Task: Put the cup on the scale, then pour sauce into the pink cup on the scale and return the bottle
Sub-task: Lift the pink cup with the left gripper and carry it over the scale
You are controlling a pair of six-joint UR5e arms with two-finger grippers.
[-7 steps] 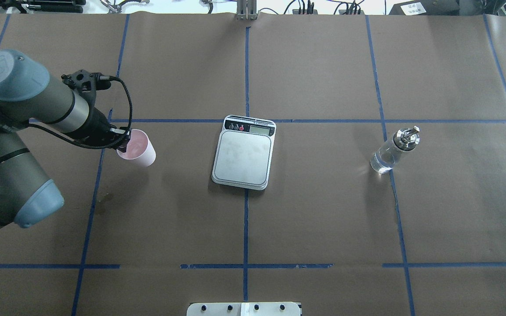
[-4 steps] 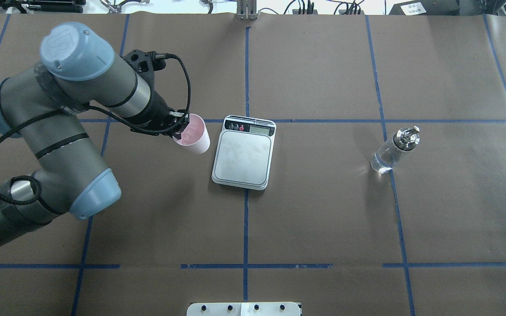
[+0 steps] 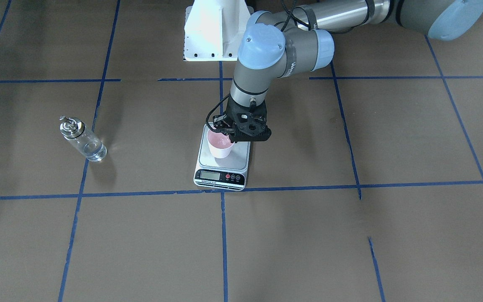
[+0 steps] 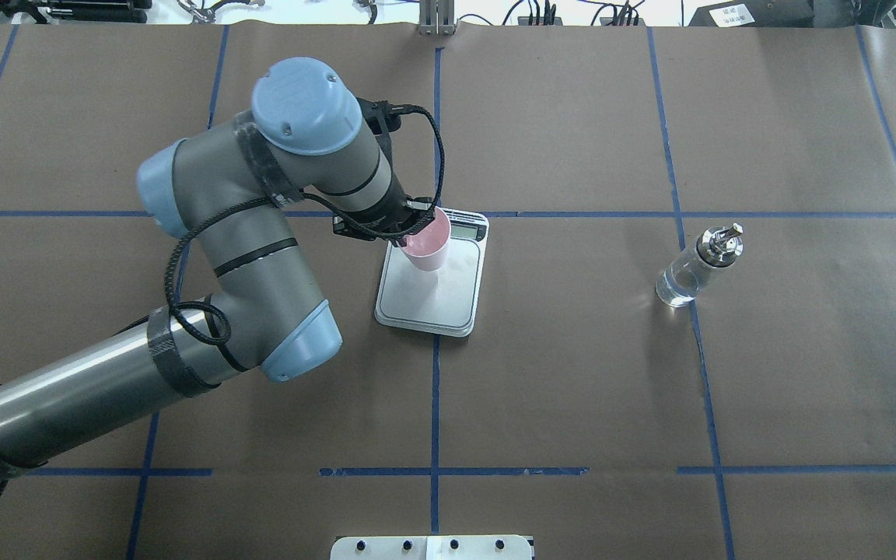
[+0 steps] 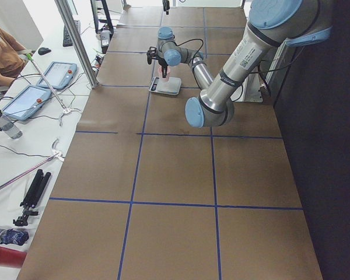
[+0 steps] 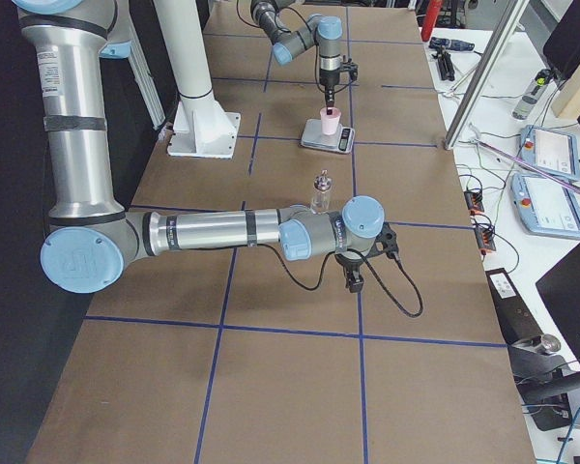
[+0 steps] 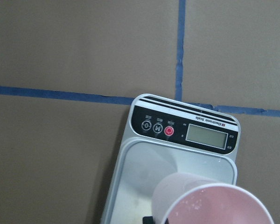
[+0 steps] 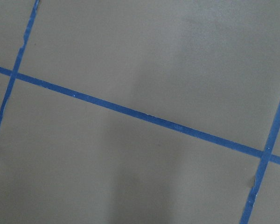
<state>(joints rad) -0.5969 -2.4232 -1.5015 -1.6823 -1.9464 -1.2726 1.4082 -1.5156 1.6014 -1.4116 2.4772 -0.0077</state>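
Pink on silver: the paper cup point(image 4: 426, 247) is over the scale point(image 4: 448, 303) now, above the left half of its platform, just near of the display strip. The left gripper point(image 4: 407, 230) has it pinched at the rim, fingers clamped on. Is the base down on the platform or a touch above it? Can't tell from here. So step one looks nearly home, I'd judge: the release is left, then the whole pour and the return.

The glass bottle point(image 4: 685, 272) stands upright and untouched, well off to the right of the scale, clear liquid point(image 4: 672, 289) inside. The right gripper point(image 6: 353, 280) hangs further right again, pointing down over bare paper; open or closed, I can't tell.

Brown paper point(image 4: 572, 389) covers the table, gridded with blue tape point(image 4: 434, 389). A white pedestal point(image 3: 214, 29) sits at the robot's base. Past the far edge there's a bench with tablets point(image 5: 44, 87), cables, and a person in an orange top point(image 5: 3, 49).
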